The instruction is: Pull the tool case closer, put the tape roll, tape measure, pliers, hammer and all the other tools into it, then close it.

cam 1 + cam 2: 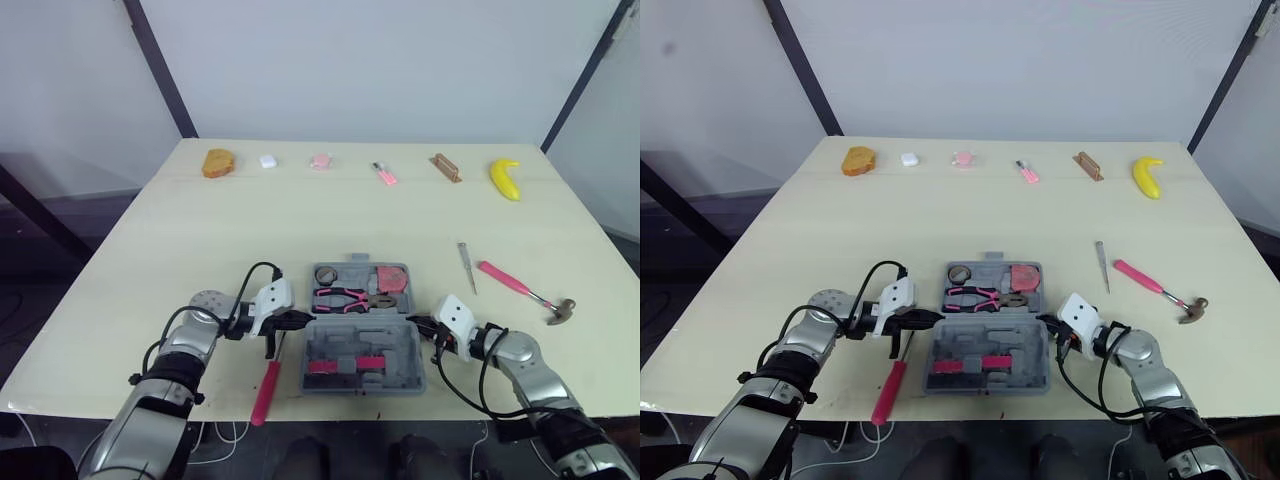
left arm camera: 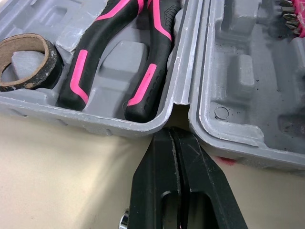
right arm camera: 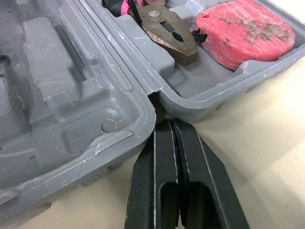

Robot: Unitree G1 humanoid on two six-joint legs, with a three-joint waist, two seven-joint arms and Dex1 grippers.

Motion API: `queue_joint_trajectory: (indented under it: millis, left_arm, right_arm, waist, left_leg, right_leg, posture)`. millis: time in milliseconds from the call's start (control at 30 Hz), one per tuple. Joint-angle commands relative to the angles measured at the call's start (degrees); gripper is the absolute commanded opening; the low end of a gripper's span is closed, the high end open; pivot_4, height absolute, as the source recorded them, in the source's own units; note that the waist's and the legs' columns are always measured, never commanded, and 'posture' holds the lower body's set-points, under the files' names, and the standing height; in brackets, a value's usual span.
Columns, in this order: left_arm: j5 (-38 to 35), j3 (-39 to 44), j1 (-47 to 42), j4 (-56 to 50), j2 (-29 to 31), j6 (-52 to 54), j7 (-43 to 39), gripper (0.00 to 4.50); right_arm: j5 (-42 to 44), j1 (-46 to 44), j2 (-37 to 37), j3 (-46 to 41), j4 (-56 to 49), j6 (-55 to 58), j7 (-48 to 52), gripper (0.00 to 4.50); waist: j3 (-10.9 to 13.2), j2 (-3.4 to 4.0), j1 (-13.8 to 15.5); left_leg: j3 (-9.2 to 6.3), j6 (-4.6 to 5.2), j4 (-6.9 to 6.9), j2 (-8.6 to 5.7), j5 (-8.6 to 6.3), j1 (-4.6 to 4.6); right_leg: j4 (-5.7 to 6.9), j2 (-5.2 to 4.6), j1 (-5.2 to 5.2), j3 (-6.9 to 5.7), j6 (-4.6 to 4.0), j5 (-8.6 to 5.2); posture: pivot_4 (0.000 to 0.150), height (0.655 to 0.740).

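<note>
tool case (image 1: pixel 362 325) is found open and flat near the front edge of the table (image 1: pixel 200 220), between the two grippers. its hinge line is laid left to right across the table, one half toward the robot and one away, and each half's long axis runs the same way. the pull closer is judged done.

in the far half are seated the tape roll (image 1: pixel 326 274), the pliers (image 1: pixel 350 298) (long axis along the hinge, nose toward the robot's right) and the tape measure (image 1: pixel 392 278).

outside the case are noted:
- hammer (image 1: pixel 525 292), well apart to the right, handle slanted away and leftward, head toward the right edge
- slim metal tool (image 1: pixel 465 266), near the hammer
- pink-handled screwdriver (image 1: pixel 266 385), just left of the case, handle toward the front edge

packing is judged roughly half done, and the case is not yet closed.

left gripper (image 1: pixel 306 321) is seen with fingers pressed together on nothing, tip at the hinge notch on the case's left side. right gripper (image 1: pixel 414 321) is set likewise at the right-hand notch.
</note>
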Motion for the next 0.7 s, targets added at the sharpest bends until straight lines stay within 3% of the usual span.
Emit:
queue_joint_trajectory:
  millis: [33, 700]
  left_arm:
    - [0.6, -0.8, 0.1, -0.9, -0.7, -0.1, 0.0, 0.00]
    - [0.7, -0.7, 0.1, -0.3, -0.4, -0.4, 0.0, 0.00]
  right_arm:
    - [0.5, -1.2, 1.1, 0.6, -1.1, -2.0, 0.2, 0.03]
    - [0.3, 0.0, -0.4, 0.3, -1.7, -0.2, 0.8, 0.03]
  waist:
    - [0.0, 0.00, 0.0]
    - [0.0, 0.00, 0.0]
  left_leg:
    - [0.00, 0.00, 0.00, 0.00, 0.00, 0.00]
    - [0.00, 0.00, 0.00, 0.00, 0.00, 0.00]
  right_leg:
    - [0.00, 0.00, 0.00, 0.00, 0.00, 0.00]
    - [0.00, 0.00, 0.00, 0.00, 0.00, 0.00]
  posture:
    - [0.150, 0.7400]
    - [0.150, 0.7400]
